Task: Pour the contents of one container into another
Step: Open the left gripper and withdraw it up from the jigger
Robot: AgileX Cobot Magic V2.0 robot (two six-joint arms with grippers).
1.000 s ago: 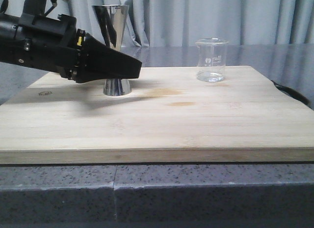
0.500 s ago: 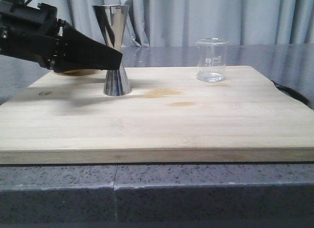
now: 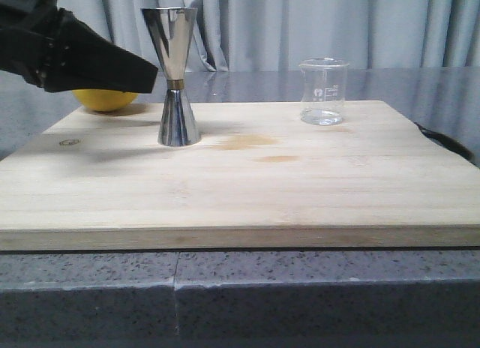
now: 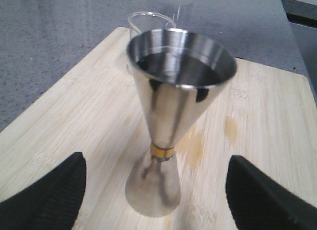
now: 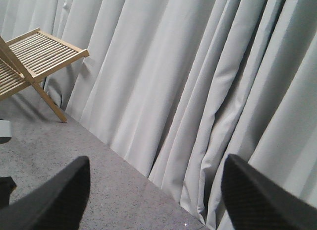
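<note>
The steel jigger (image 3: 174, 76) with a gold band at its waist stands upright on the wooden board (image 3: 247, 190), left of centre. The clear glass beaker (image 3: 323, 91) stands upright at the board's back right, nearly empty. My left gripper (image 3: 147, 76) hangs open just left of the jigger, its tips level with the waist and not touching it. In the left wrist view the jigger (image 4: 171, 106) stands ahead between the spread fingers (image 4: 54, 195), with the beaker's rim (image 4: 148, 16) behind it. My right gripper (image 5: 156, 163) is open, empty, facing a curtain.
A yellow lemon (image 3: 105, 99) lies on the board's back left corner, under my left arm. Two damp stains (image 3: 251, 142) mark the board right of the jigger. A dark cable (image 3: 450, 144) lies off the board's right edge. Grey curtains hang behind the table.
My left gripper has drawn back to the left and slightly up, away from the jigger. The jigger's waist and the lemon have come into sight. Jigger and beaker have not moved.
</note>
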